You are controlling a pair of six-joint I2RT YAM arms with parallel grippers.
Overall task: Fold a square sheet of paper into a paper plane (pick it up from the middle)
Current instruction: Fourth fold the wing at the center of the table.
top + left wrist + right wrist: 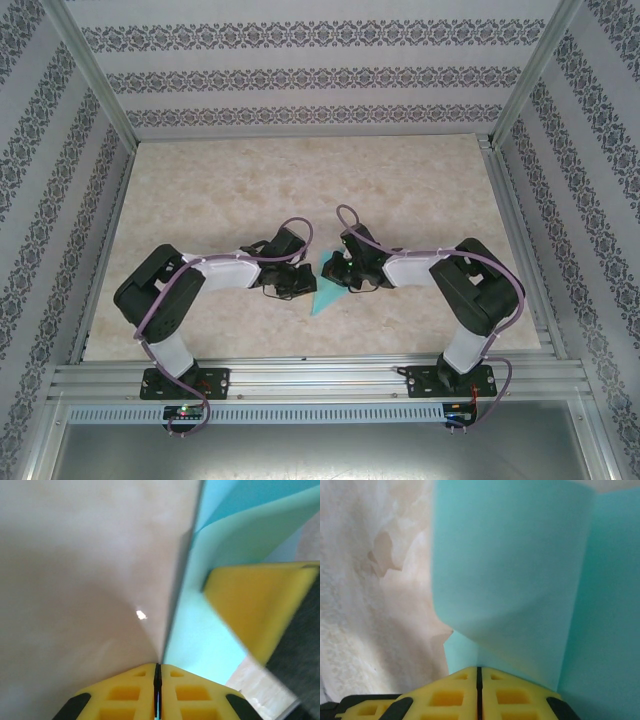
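At the middle of the worktop (300,180), near its front edge, I see both arms bent inward so their claws meet over the paper plane (326,298). From the top camera it reads as a narrow teal triangle with its point aimed toward the arm bases and its wide end tucked up between the two claws. The left claw (302,281) sits just to its left, the right claw (341,279) just to its right, nearly touching each other.

Through the left wrist camera, the left claw (157,680) has its yellow fingers slightly apart, and the edge of the teal paper (200,630) runs straight down into the gap between them. A yellow finger (250,605) of the other claw lies against the paper on the right.

Through the right wrist camera, the right claw (479,680) is closed, fingers meeting with no gap, and a crease of the teal paper (520,580) comes down to that seam. The paper stands up in front of the lens, with pale worktop (370,605) beside it.
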